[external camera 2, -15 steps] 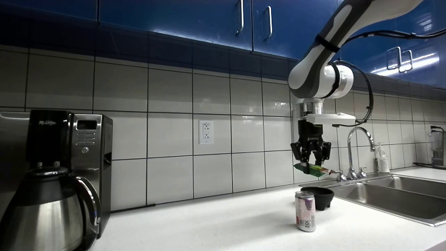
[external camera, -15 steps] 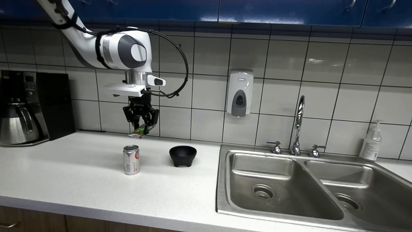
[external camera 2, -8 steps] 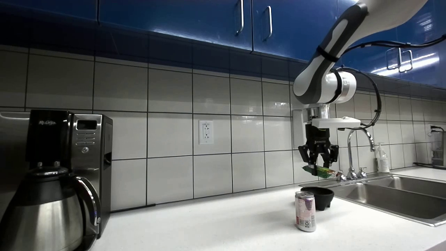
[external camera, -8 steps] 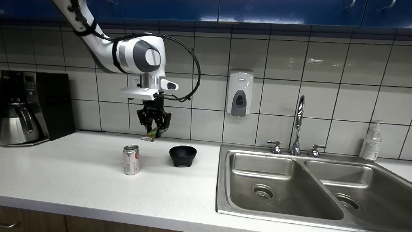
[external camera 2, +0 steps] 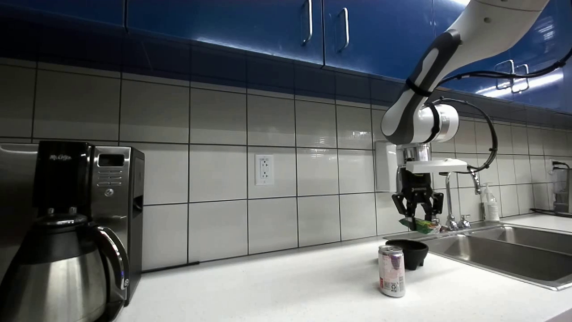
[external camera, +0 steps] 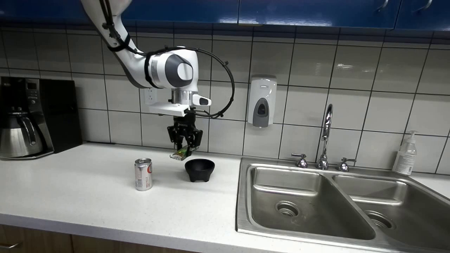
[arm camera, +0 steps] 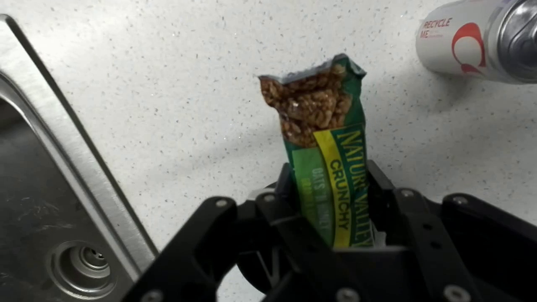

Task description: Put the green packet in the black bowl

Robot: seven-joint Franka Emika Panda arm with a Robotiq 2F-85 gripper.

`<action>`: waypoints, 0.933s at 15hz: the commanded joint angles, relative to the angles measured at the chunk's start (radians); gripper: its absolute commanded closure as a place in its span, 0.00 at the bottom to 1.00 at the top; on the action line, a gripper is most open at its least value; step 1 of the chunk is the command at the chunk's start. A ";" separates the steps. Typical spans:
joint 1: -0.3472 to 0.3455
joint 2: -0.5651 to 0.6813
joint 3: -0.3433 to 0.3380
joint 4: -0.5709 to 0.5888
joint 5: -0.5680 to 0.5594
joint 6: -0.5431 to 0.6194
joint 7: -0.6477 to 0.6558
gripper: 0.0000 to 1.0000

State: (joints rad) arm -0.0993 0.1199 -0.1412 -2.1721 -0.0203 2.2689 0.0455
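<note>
The gripper (external camera: 184,149) is grasping the green packet (arm camera: 325,155), pressing on the packet's two sides in the wrist view while the packet's free end is reaching past it. The packet is hanging tilted above the white worktop (external camera: 88,196), higher than the rim of the black bowl (external camera: 199,172) and apart from it; how much is lying over the bowl I cannot tell. In an exterior view a strip of worktop is separating the bowl from the steel sink's rim (external camera: 243,196), another is lying between bowl and drink can (external camera: 143,175), and a broad stretch is spreading between the can and the coffee maker (external camera: 61,114). The worktop's front edge (external camera: 105,235) is running well apart from bowl and can, the tiled wall (external camera: 228,137) is rising behind them, and blue cupboards (external camera: 175,10) are hanging overhead. By count, one packet, one bowl, one upright can and one coffee maker are showing; two basins (external camera: 316,214) are lying side by side, each holding one drain (external camera: 287,209); one tap (external camera: 327,128) is standing between two handles (external camera: 302,162); one dispenser (external camera: 263,100) is hanging on the wall; one pump bottle (external camera: 407,160) is standing by the sink
</note>
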 commanded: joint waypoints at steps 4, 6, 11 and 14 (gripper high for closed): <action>-0.022 0.129 -0.002 0.141 0.038 -0.072 0.053 0.83; -0.020 0.160 -0.003 0.171 0.046 -0.078 0.072 0.83; -0.022 0.232 -0.007 0.256 0.055 -0.119 0.114 0.83; -0.026 0.273 -0.011 0.306 0.068 -0.143 0.142 0.83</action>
State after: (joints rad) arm -0.1125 0.3417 -0.1526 -1.9528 0.0273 2.1894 0.1507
